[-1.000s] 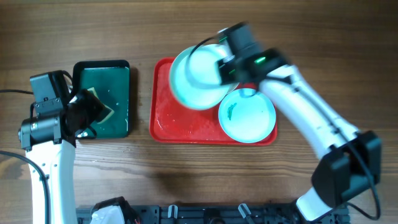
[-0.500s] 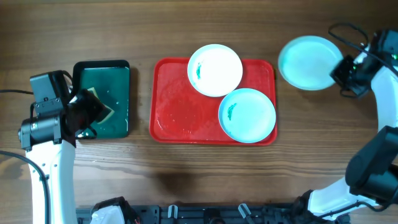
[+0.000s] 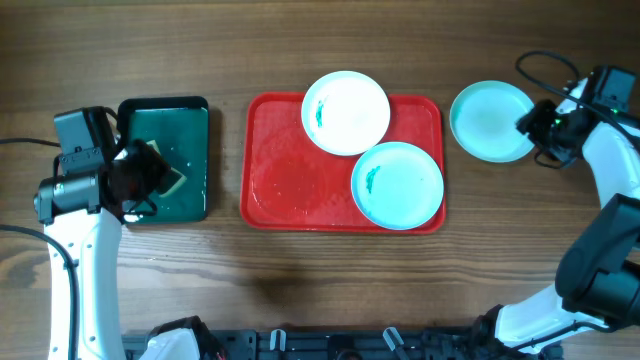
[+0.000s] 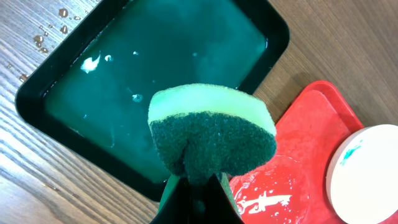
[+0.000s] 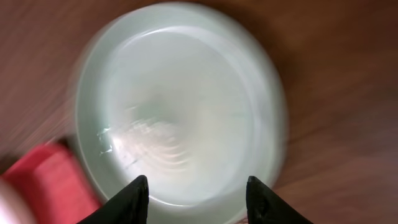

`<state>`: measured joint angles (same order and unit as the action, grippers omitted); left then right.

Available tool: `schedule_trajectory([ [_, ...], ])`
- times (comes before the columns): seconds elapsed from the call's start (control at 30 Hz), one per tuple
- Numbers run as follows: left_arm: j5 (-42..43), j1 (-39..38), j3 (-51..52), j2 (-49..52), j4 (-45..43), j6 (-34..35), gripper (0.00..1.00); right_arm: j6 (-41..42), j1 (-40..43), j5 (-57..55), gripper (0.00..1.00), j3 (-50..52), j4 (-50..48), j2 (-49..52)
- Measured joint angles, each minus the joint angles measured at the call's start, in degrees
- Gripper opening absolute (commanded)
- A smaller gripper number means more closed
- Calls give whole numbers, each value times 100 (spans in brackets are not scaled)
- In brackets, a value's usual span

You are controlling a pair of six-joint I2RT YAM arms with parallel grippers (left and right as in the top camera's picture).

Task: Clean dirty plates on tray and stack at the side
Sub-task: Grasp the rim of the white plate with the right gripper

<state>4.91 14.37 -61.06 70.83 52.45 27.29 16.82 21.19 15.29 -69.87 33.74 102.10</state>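
Beside the table's right edge, the right gripper [image 5: 196,186] has its fingers [image 5: 134,200] open at the right rim of the clean aqua plate [image 5: 180,106], pinching nothing. The blur hides whether they touch its rim. That plate lies flat on bare wood, just off the red tray's [image 3: 290,190] right end.

Toward the left edge, the left gripper [image 4: 198,186] pinches a sponge [image 4: 211,134] above the green tray [image 4: 161,68].

This looks like the first plate being set aside. The white plate [image 3: 346,112], overhanging the tray's far rim, and the second aqua plate [image 3: 397,185], at its near right corner, both show teal smears. The next move probably calls for steadying one of them while the sponge comes across.

Being round, the plates have no long axis and face upward. The tray's long axis runs left to right.
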Motion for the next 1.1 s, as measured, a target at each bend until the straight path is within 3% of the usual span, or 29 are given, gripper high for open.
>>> schedule_trajectory([
  [0.13,81,0,0,0,-15,0,4,-286,-979,483,86,-31,-114,0],
  [0.17,85,0,0,0,-13,0,4,-323,-1283,529,88,-48,-219,0],
  [0.3,103,0,0,0,-15,0,4,-297,-2708,192,88,-87,-774,0],
  [0.47,103,0,0,0,-13,0,4,227,-3969,-1329,87,-118,-1123,278],
  [0.63,103,0,0,0,-15,0,4,531,-4013,-1661,62,-120,-1526,1202],
  [0.83,103,0,0,4,-13,0,4,492,-4013,-1613,61,-122,-2111,1311],
  [0.87,101,0,0,4,-13,2,4,439,-4013,-1604,57,-122,-2166,1311],
  [0.9,103,0,0,4,-13,0,4,387,-4013,-1596,44,-122,-2225,1311],
  [0.97,101,0,0,4,-13,0,4,289,-4013,-1602,30,-122,-2315,1311],
  [1.1,103,0,0,4,-13,0,4,195,-4013,-1657,26,-122,-2321,1311],
])
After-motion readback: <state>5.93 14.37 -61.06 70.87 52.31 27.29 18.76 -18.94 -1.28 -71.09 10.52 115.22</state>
